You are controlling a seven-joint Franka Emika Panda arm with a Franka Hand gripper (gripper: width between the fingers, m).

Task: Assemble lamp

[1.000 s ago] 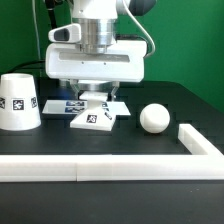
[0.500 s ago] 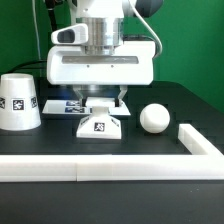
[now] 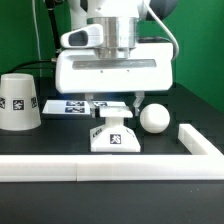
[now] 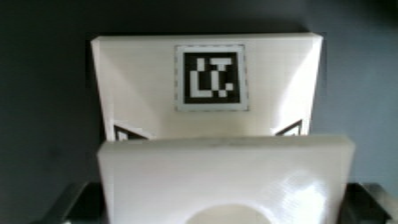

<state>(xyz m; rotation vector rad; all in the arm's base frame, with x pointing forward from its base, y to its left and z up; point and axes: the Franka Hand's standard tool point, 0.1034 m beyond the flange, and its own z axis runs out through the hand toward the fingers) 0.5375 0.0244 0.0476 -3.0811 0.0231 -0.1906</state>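
Base placement is the step I judge to be in hand: of the 3 lamp parts, only the lamp base [image 3: 115, 136] is in my grip. My gripper [image 3: 116, 108] stands over it with the 2 fingers closed against its sides, no wider than the base itself and with nothing else between them. In the wrist view the lamp base [image 4: 208, 130] fills the frame with its tag toward the camera.

In the exterior view the base is low on the black table [image 3: 185, 100]; I cannot tell if it rests there or is lifted slightly. The border rail [image 3: 60, 168] runs just beside it at its 6 o'clock, and contact is unclear. The bulb [image 3: 153, 118] lies free at the base's 2 o'clock, near but apart. The shade [image 3: 18, 100] stands upright, well apart at 10 o'clock, with the marker board [image 3: 68, 105] at 11 o'clock.

The next move, as I reckon it, calls for seating the base flat and square by the rail and letting go. After that I would rise clear toward the bulb without nudging it, since it would likely roll.
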